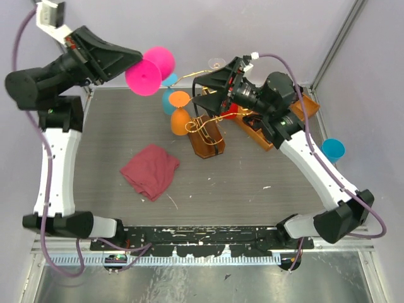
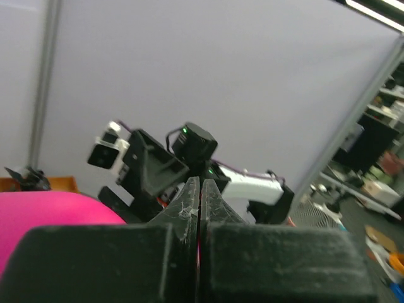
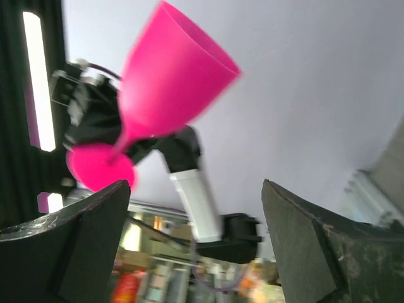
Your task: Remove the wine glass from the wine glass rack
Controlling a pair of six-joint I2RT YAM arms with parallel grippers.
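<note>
The pink wine glass (image 1: 151, 68) is in the air at the back left, away from the wine glass rack (image 1: 207, 137), an upright stand with curly gold wire arms and a brown base. My left gripper (image 1: 135, 61) is shut on its stem. A pink strip shows between the closed fingers (image 2: 189, 202), and part of the glass (image 2: 44, 218) shows at the left. My right gripper (image 1: 201, 90) is open and empty, just above the rack's top. The right wrist view looks between its open jaws (image 3: 194, 186) at the pink glass (image 3: 170, 76).
An orange glass (image 1: 180, 115) and a teal glass (image 1: 168, 101) are at the rack's left side. A clear glass (image 1: 216, 63) stands at the back. A red cloth (image 1: 150, 170) lies mid-table. A wooden tray (image 1: 265, 136) and a blue cup (image 1: 332, 149) are at the right.
</note>
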